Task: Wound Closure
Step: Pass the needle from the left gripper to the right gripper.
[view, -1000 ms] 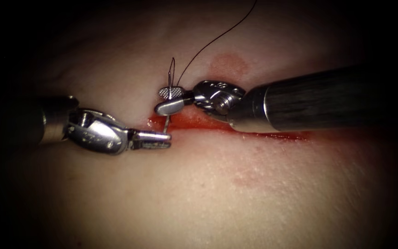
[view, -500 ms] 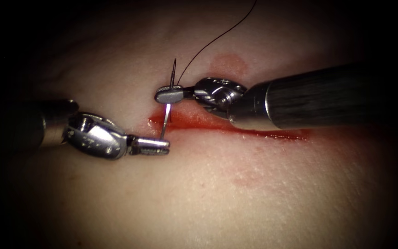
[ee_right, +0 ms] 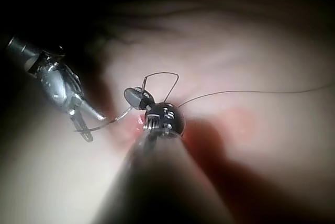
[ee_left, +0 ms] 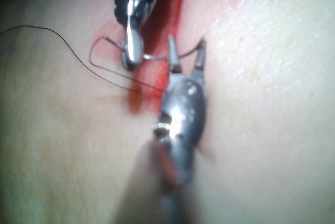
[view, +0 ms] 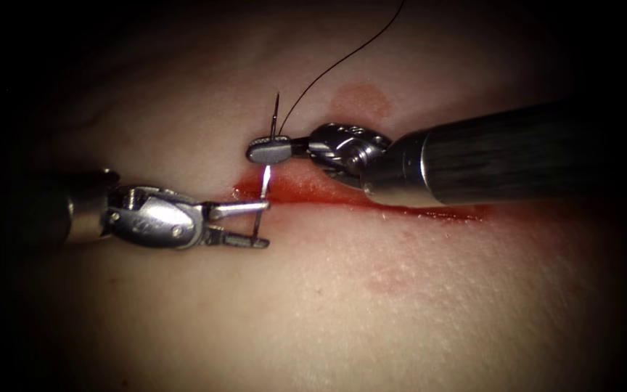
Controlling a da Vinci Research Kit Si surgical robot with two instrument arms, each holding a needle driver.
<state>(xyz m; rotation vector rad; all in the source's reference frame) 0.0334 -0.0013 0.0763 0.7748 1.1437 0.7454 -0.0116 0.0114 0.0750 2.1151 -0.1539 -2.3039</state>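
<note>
Needle (view: 264, 181) upright over the cut's (view: 328, 194) left end, right tool (view: 268, 149) pinching it near the thread (view: 342, 54) end; left tool (view: 248, 225) spread wide around its lower tip, holding nothing; tissue (view: 400, 305) smeared with red fluid (view: 306, 187)

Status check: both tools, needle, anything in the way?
Right tool shut on needle near its thread end. Left tool open, jaws astride the needle's tip end, holding nothing. Needle over the cut, clear of tissue. Thread trails up; nothing blocking.
</note>
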